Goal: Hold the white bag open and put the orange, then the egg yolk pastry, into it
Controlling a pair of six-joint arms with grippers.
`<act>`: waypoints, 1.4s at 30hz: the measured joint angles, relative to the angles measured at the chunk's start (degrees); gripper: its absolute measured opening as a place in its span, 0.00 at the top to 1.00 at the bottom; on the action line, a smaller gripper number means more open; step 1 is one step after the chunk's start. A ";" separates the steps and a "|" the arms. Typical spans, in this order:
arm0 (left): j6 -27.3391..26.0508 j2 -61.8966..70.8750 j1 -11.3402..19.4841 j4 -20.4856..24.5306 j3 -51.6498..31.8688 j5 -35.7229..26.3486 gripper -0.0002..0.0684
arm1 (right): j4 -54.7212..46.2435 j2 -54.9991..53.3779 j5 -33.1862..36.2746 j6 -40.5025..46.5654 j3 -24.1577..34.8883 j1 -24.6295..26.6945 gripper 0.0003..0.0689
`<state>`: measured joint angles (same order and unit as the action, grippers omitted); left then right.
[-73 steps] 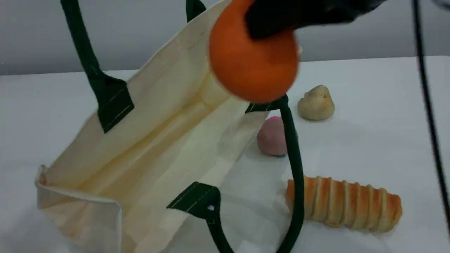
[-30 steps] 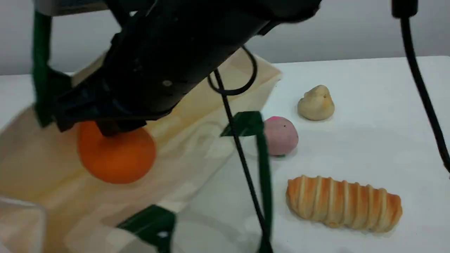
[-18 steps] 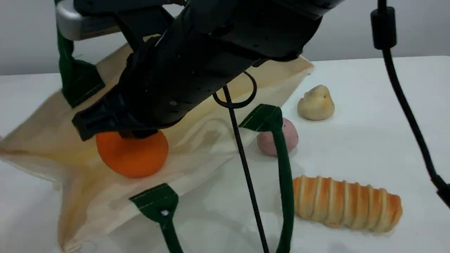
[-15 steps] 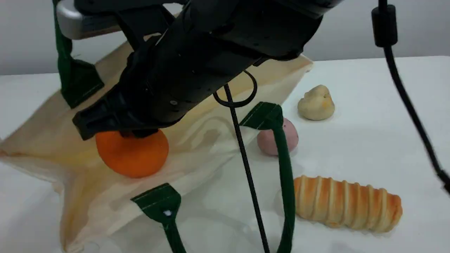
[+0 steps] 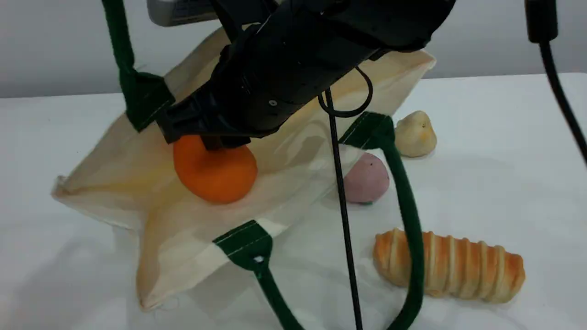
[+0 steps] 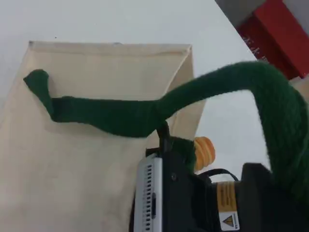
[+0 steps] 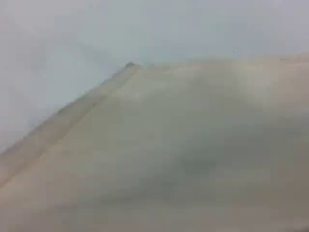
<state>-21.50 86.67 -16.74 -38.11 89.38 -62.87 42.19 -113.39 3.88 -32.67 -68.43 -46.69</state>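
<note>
Left fingers: not visible in the scene view. They are nearly closed and judged to be clamped on the far handle (image 5: 120, 55) of the white bag (image 5: 114, 183). That handle rises taut off the top of the scene view and keeps that side of the mouth raised.

Right fingers (image 5: 219, 141): pinched together on the neck of the orange (image 5: 215, 172). The fruit sits low inside the bag against the lower cloth wall. The right wrist view shows blurred cream cloth and a pale grey surface beyond its edge.

Change noted: a couple of seconds ago the orange hung above the bag's rim, and it is now inside the mouth. Over the last half second the bag, orange and right arm have together shifted rightward and upward in the scene view. The patch of the near handle (image 5: 406, 215) now overlaps the edge of the egg yolk pastry (image 5: 417, 135).

Assessment: the first item is delivered but not released. Letting go and withdrawing is the step in hand, with the pastry to follow.

Count, left to right:
- one white bag with two green handles
- one orange
- one pink ball (image 5: 369, 181)
- one egg yolk pastry, standing on the desk (image 5: 504, 183) right of the bag
- one striped bread loaf (image 5: 458, 272)
</note>
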 joint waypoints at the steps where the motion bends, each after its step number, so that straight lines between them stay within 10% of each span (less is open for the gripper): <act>1: 0.00 0.00 0.00 0.00 0.00 -0.05 0.90 | 0.00 0.00 0.00 0.00 0.00 0.00 0.93; 17: 0.00 0.00 0.00 0.80 0.00 0.06 0.90 | -2.72 3.71 11.79 -2.38 0.06 -0.05 0.36; 29: 2.97 0.00 0.00 8.32 0.00 1.58 0.90 | -9.99 16.77 26.47 3.72 5.65 7.59 0.33; 42: 4.83 0.00 0.05 12.70 0.00 1.59 0.90 | -11.81 19.68 24.18 4.51 7.65 25.51 0.33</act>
<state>-16.68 86.67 -16.68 -25.41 89.38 -61.28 30.38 -93.71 28.06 -28.16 -60.78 -21.19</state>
